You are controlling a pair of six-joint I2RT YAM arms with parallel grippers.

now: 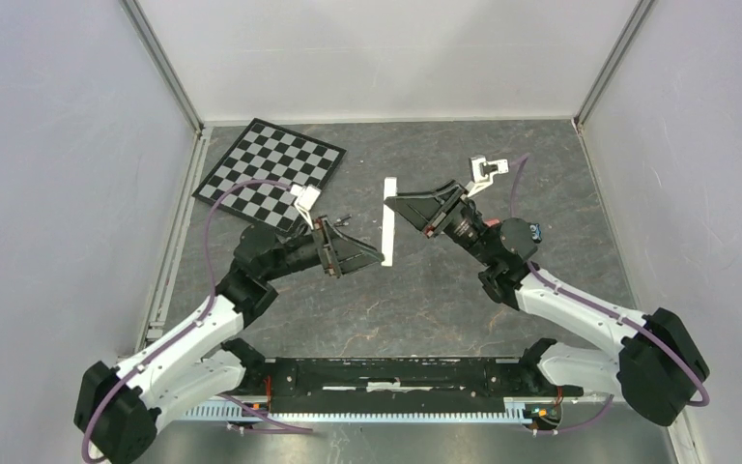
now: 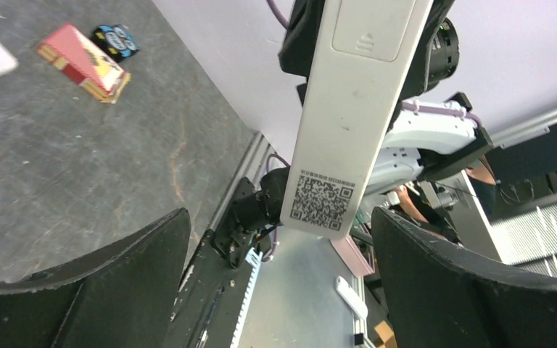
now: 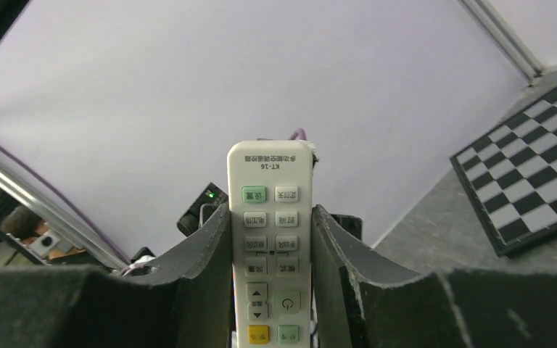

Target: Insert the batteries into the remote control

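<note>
Under bright, diffuse light the remote control is rendered sharp, the foreground beside it is softened, and faint shadows are cast below it.

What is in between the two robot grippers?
The white remote control, as the top view shows. The right gripper clamps it, and the open left gripper sits by its near end.

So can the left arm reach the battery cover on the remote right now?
Probably yes: the right gripper holds the remote with its back facing the open left gripper, the battery cover is bare, and nothing lies between them.
</note>
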